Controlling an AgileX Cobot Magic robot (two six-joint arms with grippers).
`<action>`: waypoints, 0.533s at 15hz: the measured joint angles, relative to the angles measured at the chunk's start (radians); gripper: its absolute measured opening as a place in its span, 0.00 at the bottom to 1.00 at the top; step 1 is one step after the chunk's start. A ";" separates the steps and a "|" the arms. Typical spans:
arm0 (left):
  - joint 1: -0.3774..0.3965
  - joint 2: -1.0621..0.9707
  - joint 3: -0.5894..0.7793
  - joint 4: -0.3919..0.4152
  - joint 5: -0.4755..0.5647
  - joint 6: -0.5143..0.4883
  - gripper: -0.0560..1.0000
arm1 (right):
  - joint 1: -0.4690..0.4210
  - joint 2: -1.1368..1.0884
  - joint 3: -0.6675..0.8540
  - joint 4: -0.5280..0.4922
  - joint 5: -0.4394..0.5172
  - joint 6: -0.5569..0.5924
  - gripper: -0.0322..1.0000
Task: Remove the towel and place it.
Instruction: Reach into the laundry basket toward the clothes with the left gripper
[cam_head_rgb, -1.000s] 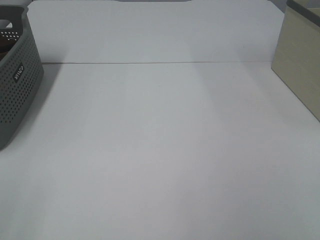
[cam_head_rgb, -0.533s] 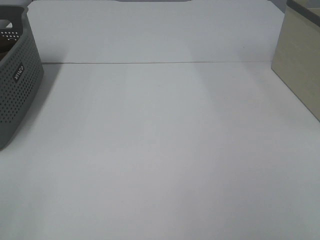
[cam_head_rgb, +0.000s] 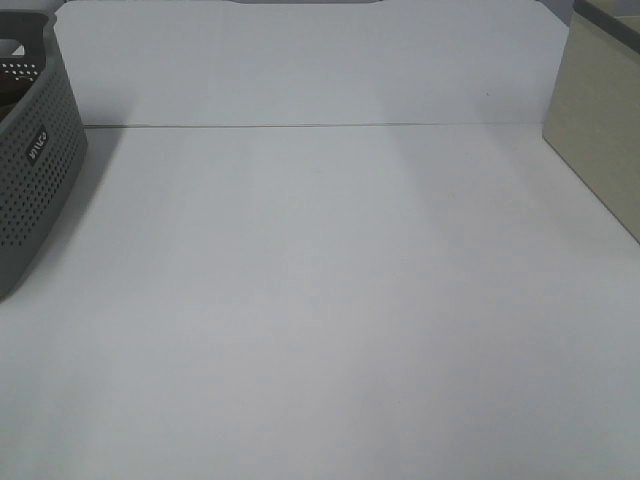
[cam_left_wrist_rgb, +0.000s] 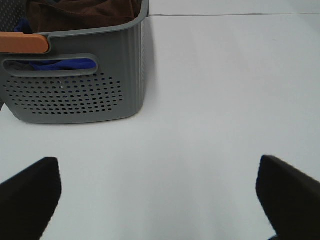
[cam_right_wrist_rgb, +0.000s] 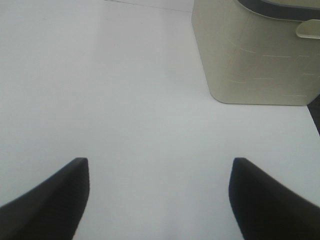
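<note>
We see the dark brown towel (cam_left_wrist_rgb: 82, 12) bunched inside the grey perforated basket (cam_left_wrist_rgb: 75, 100); a blue cloth (cam_left_wrist_rgb: 60, 64) shows through its handle slot. The left gripper (cam_left_wrist_rgb: 157, 172) hangs over the white table (cam_left_wrist_rgb: 215, 75) near the basket, fingers spread wide, holding nothing. The right gripper (cam_right_wrist_rgb: 160, 167), likewise spread and empty, faces a beige bin (cam_right_wrist_rgb: 255, 55).

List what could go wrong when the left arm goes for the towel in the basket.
1. The towel lies in the grey basket with a blue cloth; the left pincer, open outside it, might grab both.
2. The orange bar at the rim could snag the towel as it lifts.
3. The basket may slide or tip with the pull.
</note>
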 joint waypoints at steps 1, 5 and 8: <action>0.000 0.000 0.000 0.000 0.000 0.000 0.99 | 0.000 0.000 0.000 0.000 0.000 0.000 0.75; 0.000 0.000 0.000 0.000 0.000 0.000 0.99 | 0.000 0.000 0.000 0.000 0.000 0.000 0.75; 0.000 0.000 0.000 0.005 0.000 0.000 0.99 | 0.000 0.000 0.000 0.000 0.000 0.000 0.75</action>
